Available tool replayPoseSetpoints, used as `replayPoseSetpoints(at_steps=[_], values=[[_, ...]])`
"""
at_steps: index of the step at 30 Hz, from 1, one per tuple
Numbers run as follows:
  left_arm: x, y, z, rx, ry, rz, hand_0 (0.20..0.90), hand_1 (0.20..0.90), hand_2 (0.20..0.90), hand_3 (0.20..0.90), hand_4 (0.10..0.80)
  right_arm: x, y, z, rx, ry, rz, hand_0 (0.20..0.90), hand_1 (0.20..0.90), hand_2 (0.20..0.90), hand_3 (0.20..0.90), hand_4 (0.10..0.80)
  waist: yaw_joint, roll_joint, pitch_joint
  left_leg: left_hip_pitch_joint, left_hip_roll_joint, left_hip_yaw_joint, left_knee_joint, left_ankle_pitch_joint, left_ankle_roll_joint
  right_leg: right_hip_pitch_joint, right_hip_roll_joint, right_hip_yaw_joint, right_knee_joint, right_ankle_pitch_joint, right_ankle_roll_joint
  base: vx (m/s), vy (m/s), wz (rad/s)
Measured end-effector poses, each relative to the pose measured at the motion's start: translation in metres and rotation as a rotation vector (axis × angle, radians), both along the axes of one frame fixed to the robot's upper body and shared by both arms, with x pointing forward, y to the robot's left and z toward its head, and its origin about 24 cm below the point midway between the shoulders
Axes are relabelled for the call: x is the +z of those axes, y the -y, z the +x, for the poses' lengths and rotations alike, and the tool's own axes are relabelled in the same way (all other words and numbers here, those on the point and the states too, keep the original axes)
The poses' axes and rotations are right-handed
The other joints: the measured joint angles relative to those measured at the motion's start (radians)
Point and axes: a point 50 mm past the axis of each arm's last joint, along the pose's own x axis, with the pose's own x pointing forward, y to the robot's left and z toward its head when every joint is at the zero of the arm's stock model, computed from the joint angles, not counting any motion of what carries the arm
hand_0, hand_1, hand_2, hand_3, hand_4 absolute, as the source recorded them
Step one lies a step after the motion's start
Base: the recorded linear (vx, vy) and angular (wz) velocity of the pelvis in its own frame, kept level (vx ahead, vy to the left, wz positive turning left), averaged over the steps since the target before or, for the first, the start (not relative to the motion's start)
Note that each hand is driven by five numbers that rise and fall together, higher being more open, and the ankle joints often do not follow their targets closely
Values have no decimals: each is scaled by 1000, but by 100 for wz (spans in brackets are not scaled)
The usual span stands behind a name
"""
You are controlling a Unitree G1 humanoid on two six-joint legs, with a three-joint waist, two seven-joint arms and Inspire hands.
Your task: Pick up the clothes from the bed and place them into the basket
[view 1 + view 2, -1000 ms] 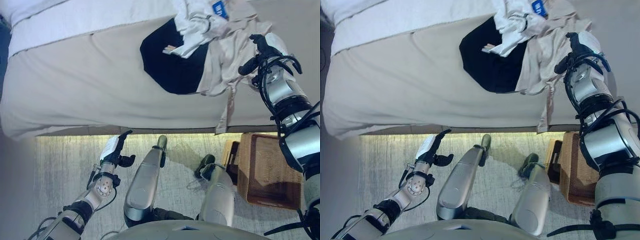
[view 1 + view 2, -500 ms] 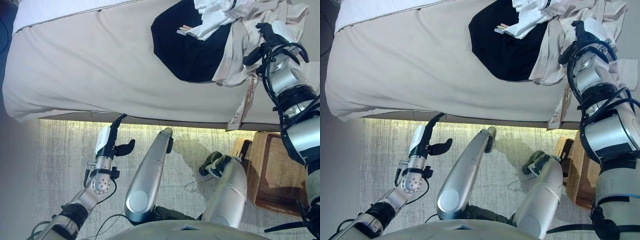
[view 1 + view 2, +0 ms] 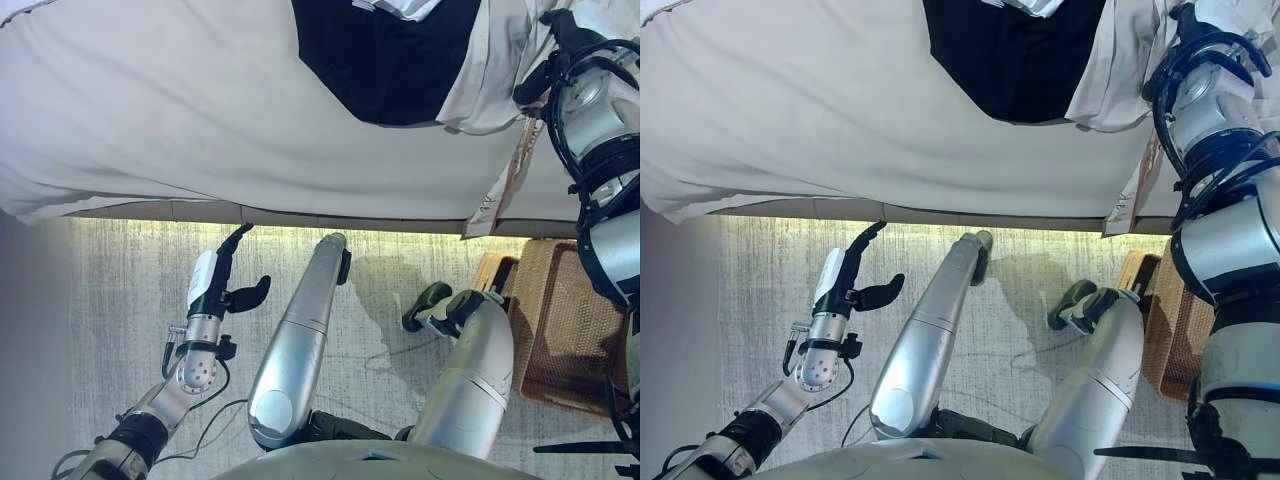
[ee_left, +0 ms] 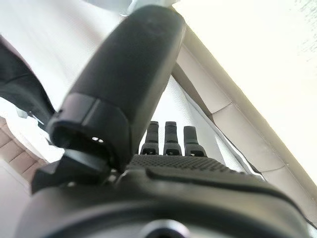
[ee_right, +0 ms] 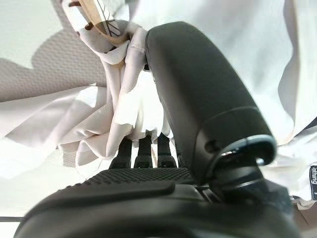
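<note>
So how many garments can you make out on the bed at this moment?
3, maybe more beyond the frame: a black garment on the bed; a white garment on it at the top edge; a beige garment beside it, at the right hand.

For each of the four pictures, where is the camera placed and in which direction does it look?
Left eye view: on the head, facing down at the bed, black garment and basket; left hand over the floor.
Right eye view: same scene, beside it.
Left wrist view: along the left hand toward the bed edge.
Right wrist view: along the right hand, fingers in pale clothes.
</note>
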Motion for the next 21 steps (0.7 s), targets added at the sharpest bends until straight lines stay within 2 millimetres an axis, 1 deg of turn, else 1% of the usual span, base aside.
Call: replayPoseSetpoints(at_steps=[2,5,11,14,16,21], values=[[3,1,1,-4,15,-10,900,900,900,900,800,1,1,0,5,-4,2,300,300,300,200,100,1,0,0,-3,1,0,1,-3,-6,-4,2,1,1,0,0,0,0,0],[7,0,2,-5,29,-14,900,900,900,900,800,5,1,-1,11,7,12,300,300,300,200,100,1,0,0,-10,2,-2,2,-3,-5,-12,3,1,4,0,0,0,0,0],[5,-6,-1,18,21,-19,900,900,900,900,800,6,0,0,35,15,28,300,300,300,200,100,1,0,0,-12,3,-3,8,-1,-1,-11,5,1,7,0,-1,-5,-3,0],[5,-7,-3,22,20,-22,900,900,900,900,800,6,-1,0,47,19,24,300,300,300,200,100,0,0,0,-9,7,-3,7,0,-1,-5,8,-1,0,3,-6,-3,1,-2],[6,-7,-3,17,24,-18,900,900,900,900,800,5,-1,0,50,18,34,300,300,300,200,100,1,0,0,7,16,-2,6,-1,0,16,16,-5,-9,3,-5,2,5,-6],[6,-8,-3,-12,29,38,900,900,900,900,800,1,2,0,41,9,44,300,300,300,200,100,-12,0,0,102,19,3,-39,-3,4,113,23,-14,-62,4,-5,9,10,-2]])
